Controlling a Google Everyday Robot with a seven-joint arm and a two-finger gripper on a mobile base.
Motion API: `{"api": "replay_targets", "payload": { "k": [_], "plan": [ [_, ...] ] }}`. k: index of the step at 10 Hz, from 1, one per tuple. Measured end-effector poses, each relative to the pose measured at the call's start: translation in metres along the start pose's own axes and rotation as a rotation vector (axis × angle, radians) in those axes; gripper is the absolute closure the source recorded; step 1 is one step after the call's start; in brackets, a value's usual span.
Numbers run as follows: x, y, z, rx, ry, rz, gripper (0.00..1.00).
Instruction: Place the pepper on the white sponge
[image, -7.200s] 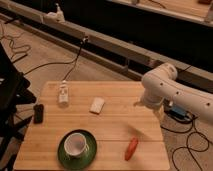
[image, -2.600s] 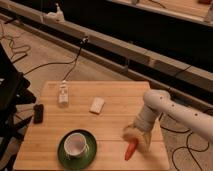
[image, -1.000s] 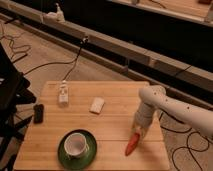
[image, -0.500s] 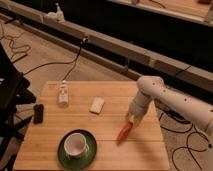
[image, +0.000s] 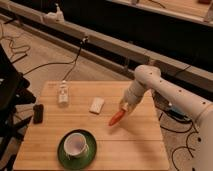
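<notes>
The red-orange pepper (image: 116, 118) hangs tilted from my gripper (image: 123, 107), just above the wooden table (image: 135, 140), tapered end pointing down-left. My gripper is shut on the pepper's upper end, at the right of the table's middle. The white sponge (image: 96, 105) lies flat on the table, a short way left of the pepper and apart from it. My white arm (image: 155, 82) reaches in from the right.
A white cup (image: 75, 144) stands on a green saucer (image: 64, 156) at the table's front. A white bottle-shaped object with a cord (image: 63, 93) stands at the back left. A small black object (image: 37, 113) lies at the left edge. Cables run across the floor behind.
My gripper came down on the pepper at the table's front right, closed on it, lifted it and carried it left and back toward the white sponge.
</notes>
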Motion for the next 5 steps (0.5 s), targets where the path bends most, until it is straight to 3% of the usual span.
{"api": "replay_targets", "payload": {
  "k": [5],
  "plan": [
    [0.0009, 0.0011, 0.0009, 0.002, 0.0, -0.003, 1.0]
  ]
}}
